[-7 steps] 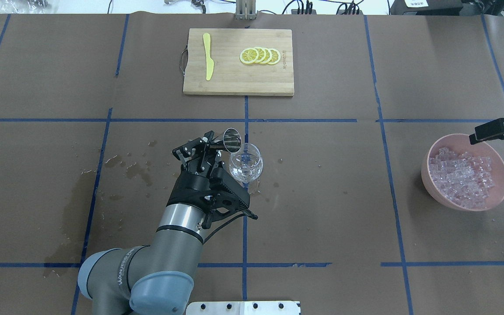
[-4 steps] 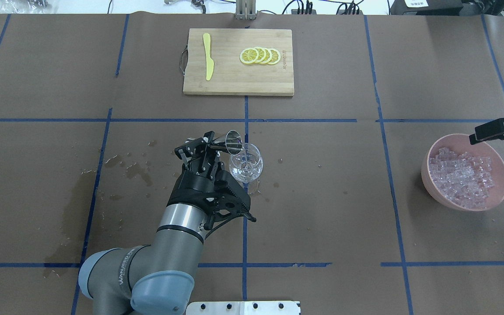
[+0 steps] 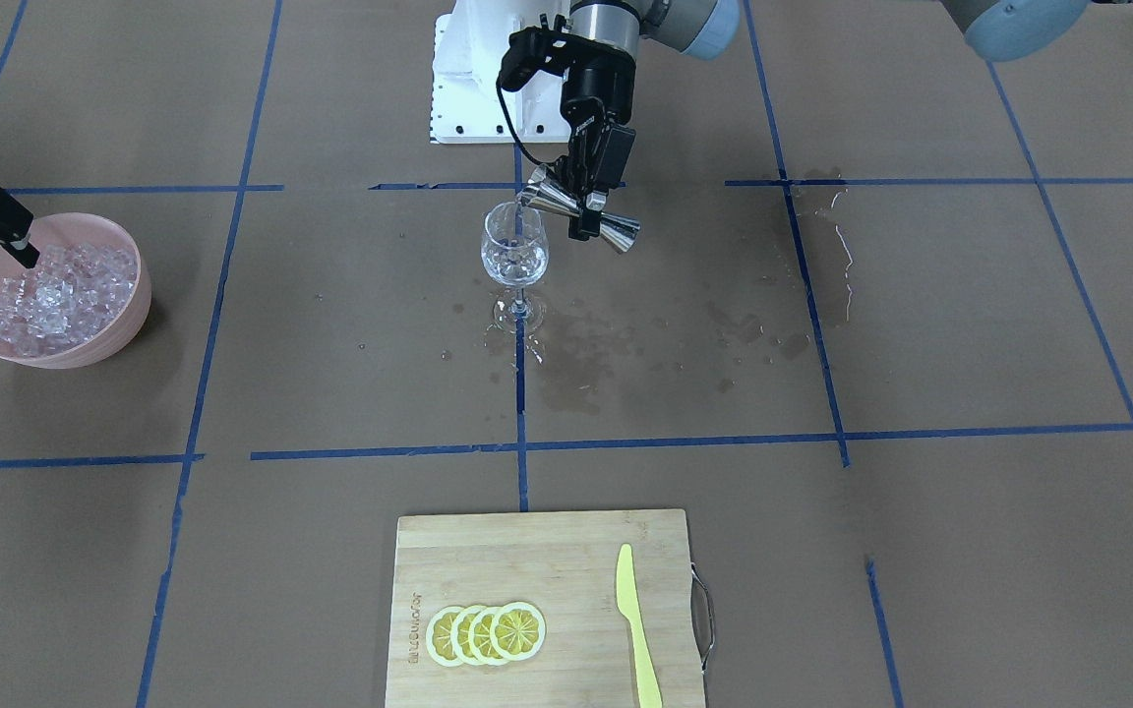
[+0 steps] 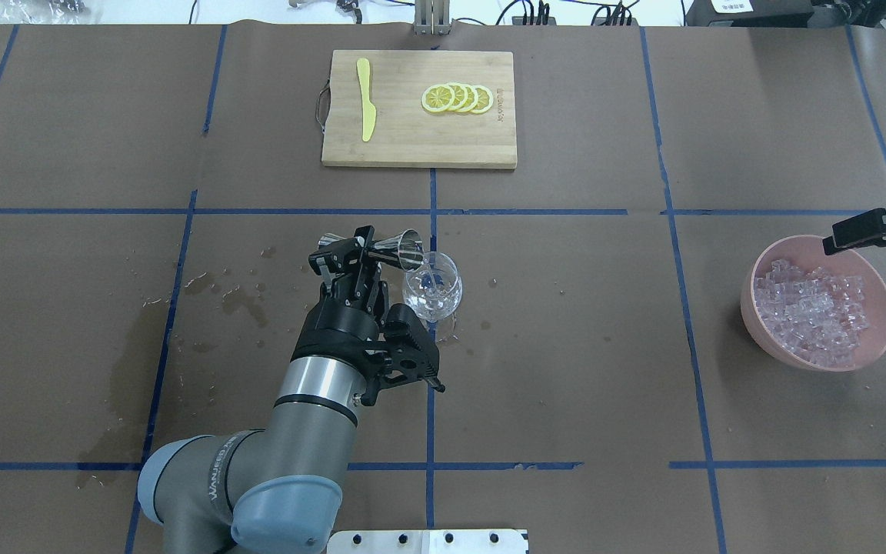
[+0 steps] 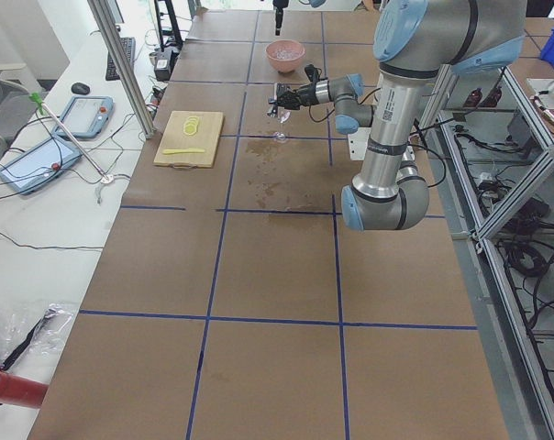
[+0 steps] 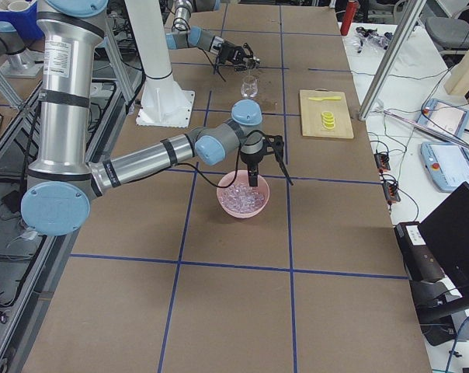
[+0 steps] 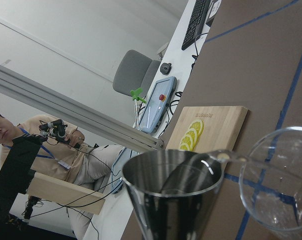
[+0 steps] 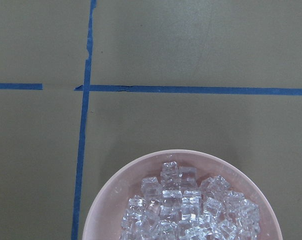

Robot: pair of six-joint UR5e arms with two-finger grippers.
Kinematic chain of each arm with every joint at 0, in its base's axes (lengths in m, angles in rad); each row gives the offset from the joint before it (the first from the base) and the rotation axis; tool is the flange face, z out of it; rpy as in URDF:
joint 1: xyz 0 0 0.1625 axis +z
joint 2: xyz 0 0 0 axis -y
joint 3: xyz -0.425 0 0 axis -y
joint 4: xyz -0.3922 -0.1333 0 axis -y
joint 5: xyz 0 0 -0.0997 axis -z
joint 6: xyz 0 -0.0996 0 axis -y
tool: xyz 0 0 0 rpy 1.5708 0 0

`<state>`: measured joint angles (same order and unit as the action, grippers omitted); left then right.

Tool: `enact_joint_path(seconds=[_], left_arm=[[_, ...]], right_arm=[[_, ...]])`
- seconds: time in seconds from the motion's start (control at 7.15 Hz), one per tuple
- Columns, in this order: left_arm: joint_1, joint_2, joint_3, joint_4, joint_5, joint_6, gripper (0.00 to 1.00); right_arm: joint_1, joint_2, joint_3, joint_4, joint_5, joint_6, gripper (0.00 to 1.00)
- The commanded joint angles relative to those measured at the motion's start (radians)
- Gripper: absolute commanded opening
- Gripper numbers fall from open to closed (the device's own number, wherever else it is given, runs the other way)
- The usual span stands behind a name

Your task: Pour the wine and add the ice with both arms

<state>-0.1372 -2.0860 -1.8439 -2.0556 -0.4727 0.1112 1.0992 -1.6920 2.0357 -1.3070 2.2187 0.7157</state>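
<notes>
My left gripper (image 4: 362,250) is shut on a steel double-cone jigger (image 4: 395,246), held nearly level. The jigger's mouth (image 3: 537,197) rests over the rim of the clear stemmed wine glass (image 4: 432,288), which stands upright at the table's middle. In the left wrist view a thin clear stream runs from the jigger (image 7: 176,195) into the glass (image 7: 281,185). Far to the right, the ice (image 4: 812,308) fills a pink bowl (image 4: 751,308). My right gripper (image 4: 862,231) hovers over the bowl's far rim; it is open.
A bamboo cutting board (image 4: 418,142) at the far middle carries several lemon slices (image 4: 458,98) and a yellow knife (image 4: 367,100). Wet stains (image 3: 626,344) mark the brown paper around the glass. A seated person (image 7: 56,155) shows beyond the table's edge.
My left wrist has rolled, tipping the jigger flatter over the glass, so its rear cone now shows. The right gripper stays over the bowl.
</notes>
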Motion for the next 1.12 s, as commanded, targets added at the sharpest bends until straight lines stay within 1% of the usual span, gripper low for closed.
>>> enact_joint_path(seconds=[0.0,0.56,0.98], left_arm=[[-0.001,-0.008,0.000,0.000,0.025,0.088,0.00],[-0.004,-0.012,-0.003,0.000,0.028,0.221,0.00],[-0.004,-0.016,-0.003,0.002,0.074,0.336,0.00]], right_arm=[[-0.012,0.006,0.000,0.002,-0.001,0.024,1.00],[-0.013,0.008,0.001,0.002,-0.002,0.024,1.00],[-0.013,0.014,0.001,0.000,-0.002,0.025,1.00]])
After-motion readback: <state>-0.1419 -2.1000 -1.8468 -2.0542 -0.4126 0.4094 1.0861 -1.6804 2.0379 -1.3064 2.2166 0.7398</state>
